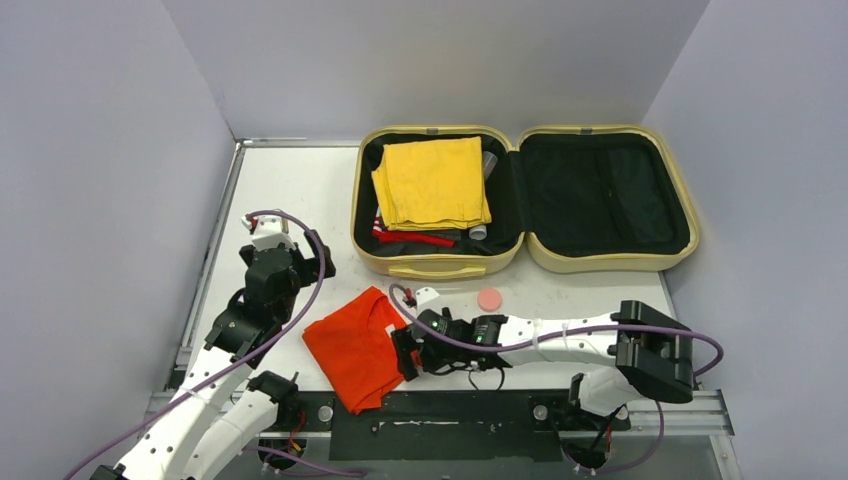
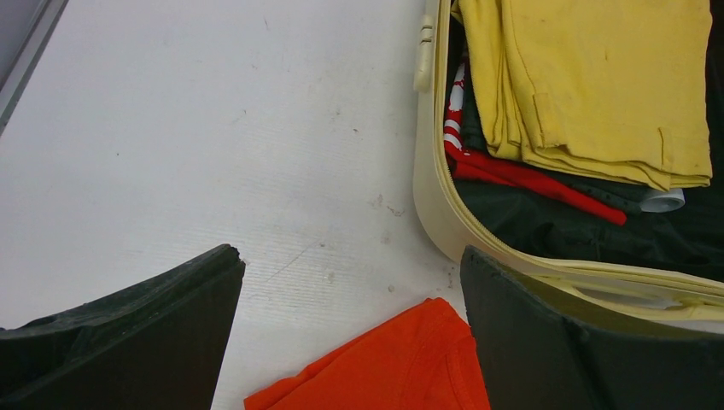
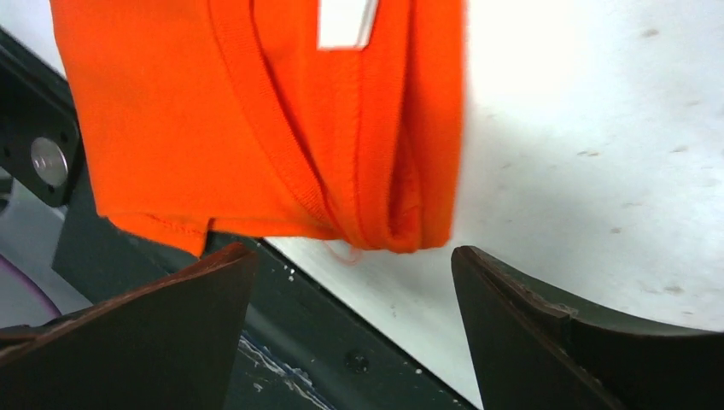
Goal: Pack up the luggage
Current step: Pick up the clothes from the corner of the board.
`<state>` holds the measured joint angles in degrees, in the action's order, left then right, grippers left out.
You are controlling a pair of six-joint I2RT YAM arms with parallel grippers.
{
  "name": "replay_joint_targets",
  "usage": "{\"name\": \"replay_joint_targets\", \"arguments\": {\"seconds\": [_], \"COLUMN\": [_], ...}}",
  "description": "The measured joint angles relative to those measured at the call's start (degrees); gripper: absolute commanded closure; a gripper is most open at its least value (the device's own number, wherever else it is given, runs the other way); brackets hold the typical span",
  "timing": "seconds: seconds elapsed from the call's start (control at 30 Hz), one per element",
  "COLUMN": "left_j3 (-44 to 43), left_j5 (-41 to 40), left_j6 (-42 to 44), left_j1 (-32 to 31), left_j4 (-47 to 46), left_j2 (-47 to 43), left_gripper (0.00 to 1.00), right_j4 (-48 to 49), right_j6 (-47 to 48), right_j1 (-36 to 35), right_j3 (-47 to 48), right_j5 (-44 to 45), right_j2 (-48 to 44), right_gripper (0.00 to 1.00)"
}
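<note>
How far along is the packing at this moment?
Done: a folded yellow cloth lies on other clothes in the left half of the open pale yellow hard-shell suitcase. In hand: nothing held; the open right gripper sits at the edge of the folded orange shirt on the table. Left: that shirt, perhaps a small pink disc, closing the lid.

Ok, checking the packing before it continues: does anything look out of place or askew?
The orange shirt lies outside the luggage, folded unevenly. Its near corner hangs over the front edge of the table, beside the open right gripper. A small pink disc sits loose near the luggage. Nothing looks spilled or damaged.
</note>
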<state>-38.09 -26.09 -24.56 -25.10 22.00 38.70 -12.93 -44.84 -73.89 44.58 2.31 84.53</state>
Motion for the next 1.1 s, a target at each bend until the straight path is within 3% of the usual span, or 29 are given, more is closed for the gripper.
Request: {"name": "replay_joint_targets", "arguments": {"seconds": [0.17,0.27,0.37,0.5,0.7,0.87,1.1], "left_j3": [0.0,0.0,0.0,0.0,0.0,0.0,0.0], "left_j5": [0.0,0.0,-0.1,-0.1,0.0,0.0,0.0], "left_j6": [0.0,0.0,0.0,0.0,0.0,0.0,0.0], "left_j1": [0.0,0.0,0.0,0.0,0.0,0.0,0.0], "left_j4": [0.0,0.0,0.0,0.0,0.0,0.0,0.0], "left_j2": [0.0,0.0,0.0,0.2,0.2,0.2,0.4], "left_gripper": [0.04,0.04,0.04,0.04,0.04,0.04,0.04], "right_j4": [-1.6,-1.7,0.6,1.3,2.7,4.3,7.8], "right_j6": [-0.5,0.6,2.3,3.5,4.3,5.3,5.3], "right_j1": [8.3,11.9,12.0,11.9,10.7,7.0,4.3], "right_j3": [3.1,9.3,15.8,16.7,17.1,17.7,16.8], "right_j5": [0.5,1.4,0.6,-1.3,-2.6,-1.6,-0.6], "right_j2": [-0.8,3.9,12.0,18.3,19.5,20.8,22.0], "right_gripper": [0.1,0.09,0.1,0.09,0.13,0.28,0.64]}}
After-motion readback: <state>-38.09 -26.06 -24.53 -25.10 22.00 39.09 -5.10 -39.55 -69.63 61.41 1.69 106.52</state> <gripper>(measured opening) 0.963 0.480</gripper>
